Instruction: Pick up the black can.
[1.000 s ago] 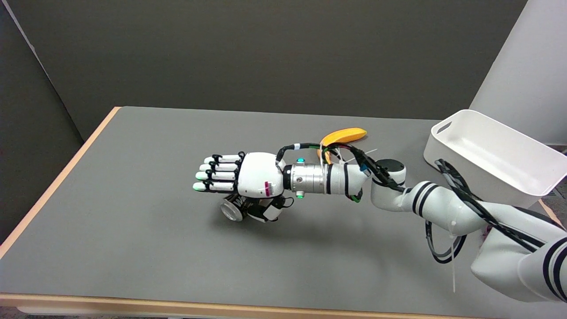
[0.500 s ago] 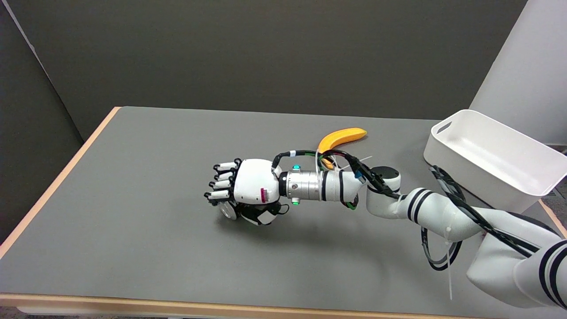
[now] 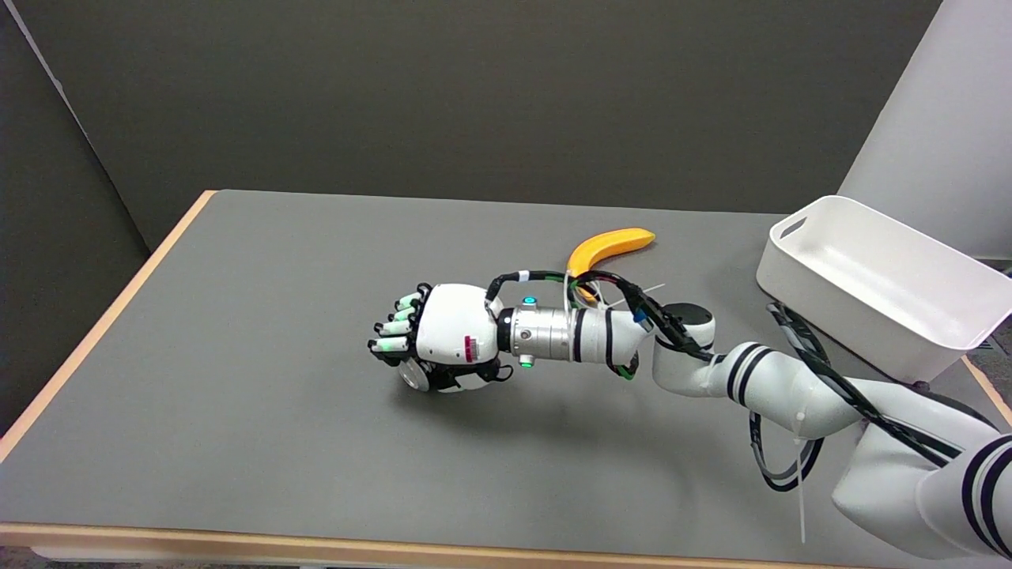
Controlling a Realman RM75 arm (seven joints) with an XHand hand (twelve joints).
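The black can (image 3: 413,374) lies on its side near the middle of the grey table (image 3: 237,332), only its silver end and a sliver of its dark body showing. My right hand (image 3: 443,338) covers it from above, palm down. Its fingers (image 3: 393,329) curl down over the can's far side, and the thumb tucks under on the near side, so the hand grips the can. The can looks to be at table level under the hand.
A yellow banana (image 3: 607,245) lies behind my forearm. A white plastic bin (image 3: 870,280) stands at the table's right end, close to my elbow and its cables. The wooden table edge (image 3: 237,545) runs along the front and left.
The fingers, stretched flat over the can a second ago, have curled down around it and the thumb has closed in. The hand has lowered slightly and drawn a little to the left.
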